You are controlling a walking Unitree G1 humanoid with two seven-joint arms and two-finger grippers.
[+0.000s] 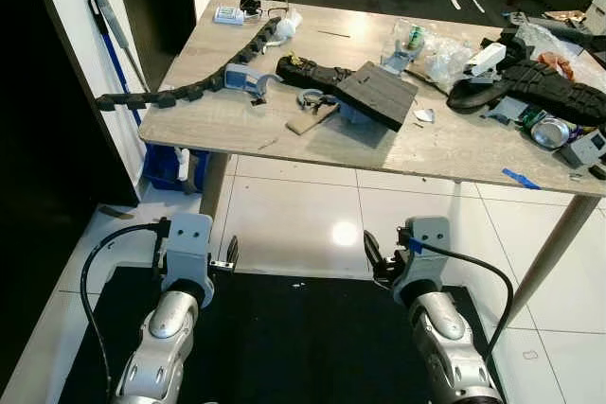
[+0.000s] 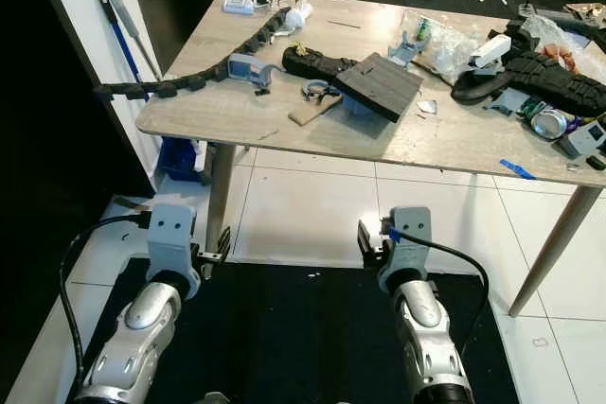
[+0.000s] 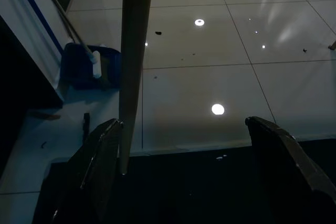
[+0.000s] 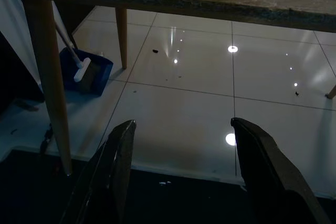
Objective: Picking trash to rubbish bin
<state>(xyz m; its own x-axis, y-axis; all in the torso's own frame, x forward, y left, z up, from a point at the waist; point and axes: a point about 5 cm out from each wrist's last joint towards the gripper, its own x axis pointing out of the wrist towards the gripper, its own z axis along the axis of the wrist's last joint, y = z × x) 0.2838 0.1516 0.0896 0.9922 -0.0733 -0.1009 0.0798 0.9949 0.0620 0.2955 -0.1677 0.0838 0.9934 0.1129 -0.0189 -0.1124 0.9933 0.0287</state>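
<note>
A cluttered wooden table (image 1: 218, 125) stands ahead of me. On it lie a crumpled clear plastic bag (image 1: 440, 52), a crushed metal can (image 1: 549, 130) near the right end, and a white crumpled wad (image 1: 289, 21) at the far left. Both arms are held low in front of the table, above the floor. My left gripper (image 3: 181, 127) is open and holds nothing, close to the table's near left leg (image 3: 134, 51). My right gripper (image 4: 184, 124) is open too, pointing under the tabletop.
A black cable chain (image 1: 189, 92), a dark ribbed slab (image 1: 377, 94) and black shoe soles (image 1: 549, 87) also lie on the table. A blue dustpan (image 1: 170, 166) and a mop handle (image 1: 114, 44) stand by the left wall. A black mat (image 1: 284, 338) lies underfoot, with glossy white tiles beyond it.
</note>
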